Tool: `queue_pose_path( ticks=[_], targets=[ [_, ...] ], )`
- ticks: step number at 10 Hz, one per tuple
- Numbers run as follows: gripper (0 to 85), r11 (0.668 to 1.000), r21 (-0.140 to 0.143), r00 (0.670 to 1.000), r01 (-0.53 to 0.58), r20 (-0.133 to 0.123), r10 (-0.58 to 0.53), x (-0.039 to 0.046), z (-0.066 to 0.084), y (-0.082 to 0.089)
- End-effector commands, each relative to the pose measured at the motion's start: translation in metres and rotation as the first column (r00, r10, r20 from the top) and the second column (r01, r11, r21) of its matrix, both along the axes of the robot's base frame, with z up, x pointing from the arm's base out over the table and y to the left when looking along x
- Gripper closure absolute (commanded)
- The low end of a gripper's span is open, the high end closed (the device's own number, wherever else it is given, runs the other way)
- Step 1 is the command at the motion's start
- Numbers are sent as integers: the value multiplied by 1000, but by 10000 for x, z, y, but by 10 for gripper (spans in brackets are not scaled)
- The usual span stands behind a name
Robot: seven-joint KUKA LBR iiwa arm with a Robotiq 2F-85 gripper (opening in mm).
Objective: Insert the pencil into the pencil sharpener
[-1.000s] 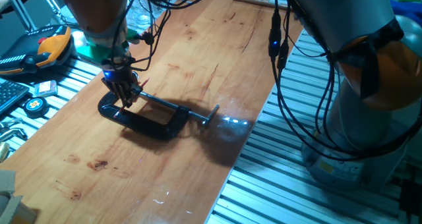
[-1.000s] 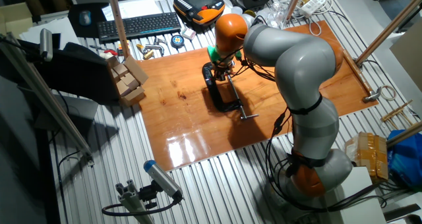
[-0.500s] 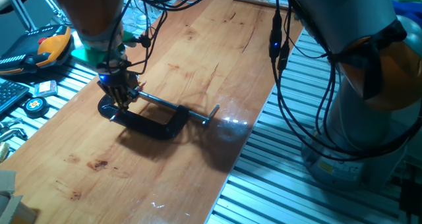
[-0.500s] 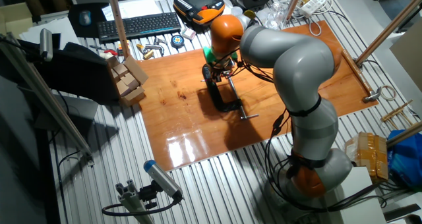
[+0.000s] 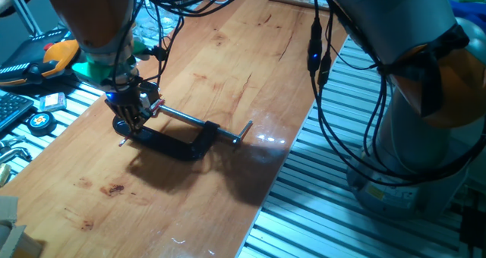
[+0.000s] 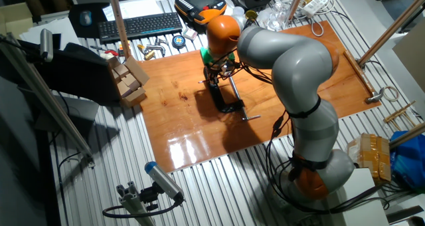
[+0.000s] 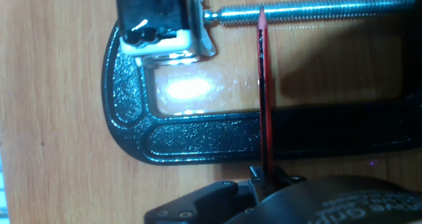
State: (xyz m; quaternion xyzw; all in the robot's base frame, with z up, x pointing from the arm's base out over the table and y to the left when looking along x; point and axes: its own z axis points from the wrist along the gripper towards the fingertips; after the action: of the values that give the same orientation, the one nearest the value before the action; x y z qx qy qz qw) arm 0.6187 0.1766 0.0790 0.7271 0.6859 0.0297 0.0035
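- The arm (image 6: 292, 73) is built of thick, rounded grey segments — smooth and glossy, with soft highlights along the curves.
- Its joints (image 6: 221, 32) are orange, seen as a rounded orange cap near the wrist and an orange band at the base.
- A green ring (image 5: 97, 67) sits just below the orange wrist section.
- Black cables (image 5: 323, 83) hang in loose loops along the arm, with a small blue light on one connector.
- The gripper (image 5: 130, 110) is dark and compact, with thin dark fingers and a small blue glow at its top.
- In the hand view its black housing (image 7: 277, 201) looks matt and angular — a rounded dark body behind it.
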Motion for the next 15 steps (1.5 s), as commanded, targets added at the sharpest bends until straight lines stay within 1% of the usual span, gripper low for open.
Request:
queue_pose_path(
  ticks=[1,4,6,9,10,11,13,14,15],
  targets=[
    [850,1000,2,1000,-6,2,6,6,0,5],
    [850,1000,19,1000,-20,7,19,13,22,14],
    [850,1000,6,1000,-23,8,23,15,19,13],
    [850,1000,-16,1000,-24,19,24,15,19,13],
    [850,999,-15,999,-31,19,32,15,19,13],
    [850,999,-20,999,-37,17,38,15,19,13],
    [850,999,-28,999,-41,33,42,15,19,13],
    [850,998,-47,998,-43,41,45,15,19,13],
    [850,997,-61,998,-44,43,47,15,19,13]
  ],
)
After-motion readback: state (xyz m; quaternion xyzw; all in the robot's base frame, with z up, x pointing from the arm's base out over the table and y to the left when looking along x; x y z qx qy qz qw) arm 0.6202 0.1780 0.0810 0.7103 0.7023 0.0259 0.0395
